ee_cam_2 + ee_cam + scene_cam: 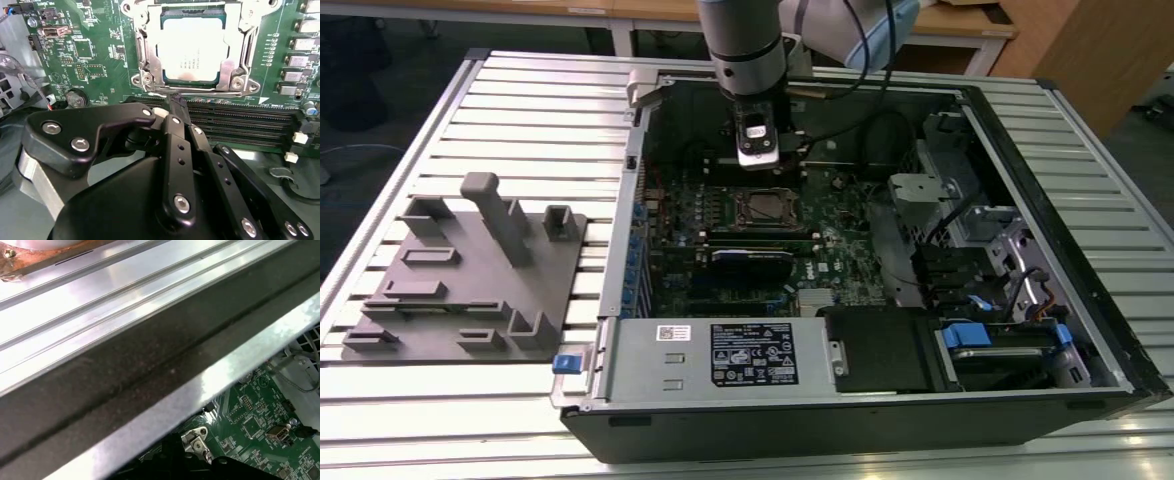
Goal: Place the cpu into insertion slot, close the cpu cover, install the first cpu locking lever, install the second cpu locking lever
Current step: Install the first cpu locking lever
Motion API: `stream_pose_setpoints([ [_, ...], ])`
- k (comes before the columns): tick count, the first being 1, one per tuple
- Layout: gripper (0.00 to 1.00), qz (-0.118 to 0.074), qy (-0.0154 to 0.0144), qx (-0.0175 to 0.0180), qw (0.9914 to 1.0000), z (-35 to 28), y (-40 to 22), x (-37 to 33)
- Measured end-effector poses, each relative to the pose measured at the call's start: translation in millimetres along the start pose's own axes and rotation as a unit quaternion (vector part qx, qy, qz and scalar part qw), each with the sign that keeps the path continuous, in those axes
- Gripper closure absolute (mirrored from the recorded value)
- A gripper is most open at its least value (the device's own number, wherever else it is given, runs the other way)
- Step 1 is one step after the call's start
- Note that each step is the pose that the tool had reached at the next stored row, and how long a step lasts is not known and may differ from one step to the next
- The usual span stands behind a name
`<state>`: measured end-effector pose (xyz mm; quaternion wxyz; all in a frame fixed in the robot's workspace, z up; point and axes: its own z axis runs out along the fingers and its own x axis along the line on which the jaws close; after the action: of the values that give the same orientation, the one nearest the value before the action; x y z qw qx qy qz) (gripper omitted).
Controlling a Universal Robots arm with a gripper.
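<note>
In the second wrist view the cpu (192, 50), a square chip with a dull silver top, lies in the insertion slot (742, 208) on the green board. The silvery cpu cover (241, 52) lies flat around the chip's edges, which show through its window. My gripper (177, 102) is shut with nothing between its black fingers. Its tip sits just beside the socket frame's nearer edge, close to the board. The exterior view has the gripper (761, 158) hanging straight down a short way behind the socket.
The open computer case (1067, 250) lies on a slatted metal table (520, 110). Long black memory slots (240, 120) run beside the socket. A power supply (720, 350) and drive bays fill the near end. A grey fixture block (467, 270) stands on the exterior view's left.
</note>
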<state>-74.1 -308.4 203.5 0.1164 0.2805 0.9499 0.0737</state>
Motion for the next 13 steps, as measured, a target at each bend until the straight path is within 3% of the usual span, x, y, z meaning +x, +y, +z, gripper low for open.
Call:
stream_pose_setpoints([
  [5, 0.90, 0.000, 0.0009, 0.0008, 1.00000, -0.6, 0.2, -0.2],
  [10, 0.90, 0.000, 0.0011, 0.0007, 1.00000, -8.7, 1.9, -1.7],
  [13, 0.90, 0.000, 0.0011, 0.0006, 1.00000, -9.7, 2.2, -1.9],
])
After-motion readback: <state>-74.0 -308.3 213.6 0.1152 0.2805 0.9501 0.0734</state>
